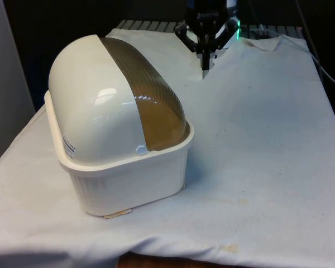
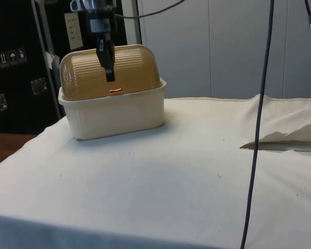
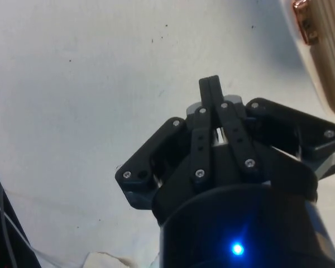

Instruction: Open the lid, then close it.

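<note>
A cream bread box [image 1: 128, 178] stands on the white cloth at the front view's left. Its ribbed brown roll lid [image 1: 148, 95] is down over the opening. In the side view the lid [image 2: 129, 70] faces the camera with a small copper handle [image 2: 115, 91] at its lower edge. The same handle [image 3: 305, 22] appears in the wrist view beside the ribbed lid [image 3: 329, 61]. My gripper [image 1: 206, 66] hangs over the cloth behind the box, fingers pressed together and empty. It also appears in the side view [image 2: 110, 78] and the wrist view [image 3: 210, 84], apart from the handle.
The white cloth [image 1: 257, 145] covers the table, with open room at the front view's right. A fold in the cloth [image 2: 280, 140] lies at the side view's right. A dark cable [image 2: 256, 135] hangs down in front of the side camera.
</note>
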